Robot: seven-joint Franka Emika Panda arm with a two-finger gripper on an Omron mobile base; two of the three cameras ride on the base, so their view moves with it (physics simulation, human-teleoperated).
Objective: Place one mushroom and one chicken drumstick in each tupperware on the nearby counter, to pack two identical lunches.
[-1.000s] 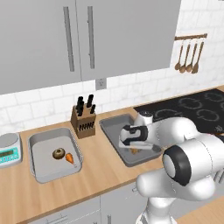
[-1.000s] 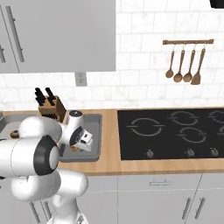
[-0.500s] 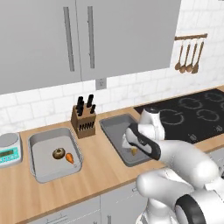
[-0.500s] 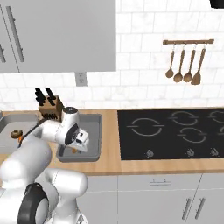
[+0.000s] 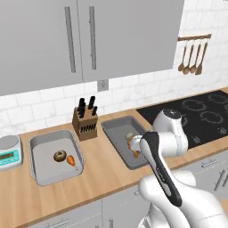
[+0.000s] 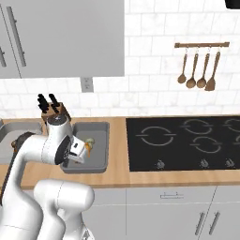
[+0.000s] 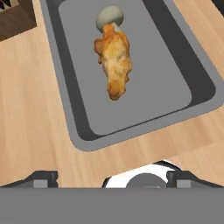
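The darker grey tupperware (image 7: 183, 83) holds an orange-brown chicken drumstick (image 7: 114, 65) lying lengthwise, with a pale mushroom (image 7: 109, 17) touching its far end. My gripper (image 7: 113, 178) hovers over the wooden counter (image 7: 35, 113) just off the container's near rim. It is open, and nothing is between its fingers (image 7: 41, 177). The same drumstick (image 6: 88, 147) and mushroom (image 6: 90, 140) show in the right base view beside my hand. To the left, the light grey tupperware (image 5: 44, 176) holds a brown mushroom (image 5: 59, 156) and a second drumstick (image 5: 71, 160).
A knife block (image 5: 85, 120) stands at the back between the two containers. A scale with a teal display (image 5: 9, 152) sits at the far left. The black stovetop (image 6: 187, 140) lies right of the dark container, and wooden utensils (image 6: 199, 70) hang on the wall.
My hand was down inside the dark container with the drumstick under it. It has since drawn back toward the container's front rim, and the drumstick lies free beside the mushroom.
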